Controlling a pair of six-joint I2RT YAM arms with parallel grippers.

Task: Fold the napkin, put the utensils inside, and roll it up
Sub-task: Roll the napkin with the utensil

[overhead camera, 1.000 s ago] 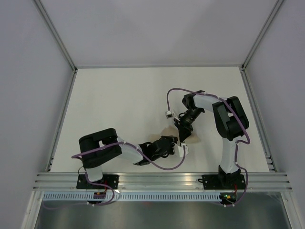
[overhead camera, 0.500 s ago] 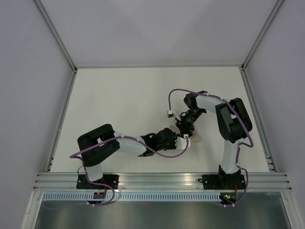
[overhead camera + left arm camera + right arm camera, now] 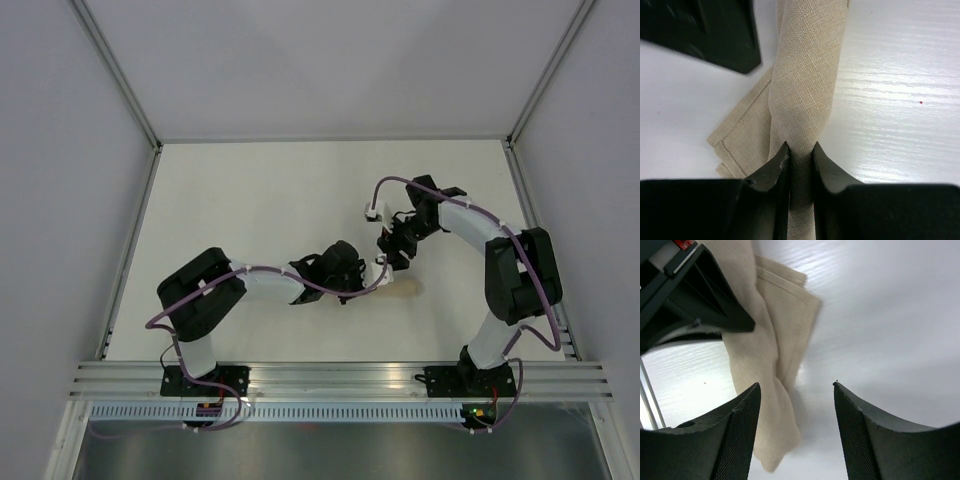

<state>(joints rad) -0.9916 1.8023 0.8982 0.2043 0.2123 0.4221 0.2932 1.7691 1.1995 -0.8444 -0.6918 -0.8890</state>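
Note:
The beige napkin [image 3: 807,75] lies rolled into a narrow tube on the white table, with a flat folded flap [image 3: 742,132] sticking out at its side. My left gripper [image 3: 801,145] is shut on one end of the roll, both jaws pinching the cloth. In the top view the roll [image 3: 403,290] shows just right of the left gripper [image 3: 365,286]. My right gripper [image 3: 796,386] hovers open above the napkin [image 3: 757,355], with nothing between its jaws. It sits just behind the roll in the top view [image 3: 393,254]. The utensils are hidden.
White table [image 3: 250,210] with grey walls on three sides and an aluminium rail [image 3: 340,378] along the near edge. The right gripper's black body [image 3: 705,30] shows close to the roll in the left wrist view; the left gripper's body [image 3: 690,295] shows in the right wrist view.
The left gripper has closed on the roll. The right gripper has opened, let go of the napkin and drawn back toward the far right.

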